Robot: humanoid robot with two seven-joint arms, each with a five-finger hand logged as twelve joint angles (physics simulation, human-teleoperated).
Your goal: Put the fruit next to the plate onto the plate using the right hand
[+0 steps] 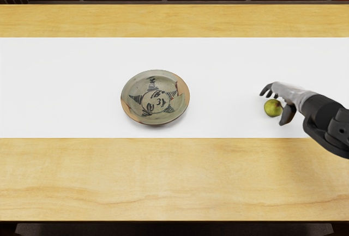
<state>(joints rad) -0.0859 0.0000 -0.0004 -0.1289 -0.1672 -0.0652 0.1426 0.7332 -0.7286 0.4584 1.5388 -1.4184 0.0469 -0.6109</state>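
**While the Plate Sat Bare, a Hand Framed the Fruit**

Although the task called for the fruit to end up on the plate, nothing in the head view showed that done. The green fruit (272, 108) lay on the white runner (65, 83) at the right of the frame, well apart from the patterned ceramic plate (131, 91), which sat at the centre with nothing on it.

The right hand (283, 97) reached in from the right edge and bracketed the fruit. Its fingers (266, 90) were spread and curved above and behind the fruit, with the thumb (287, 115) hanging down just to its right. The fruit sat in the gap between them, but no firm pinch was visible, and whether any pad touched the skin could not be told. The left arm was out of view.

Judged from this, the task was at its opening stage: the approach looked made, the grasp not yet closed. Everything else remained — gripping the fruit, lifting it, carrying it leftward across the runner and setting it down inside the plate's rim.
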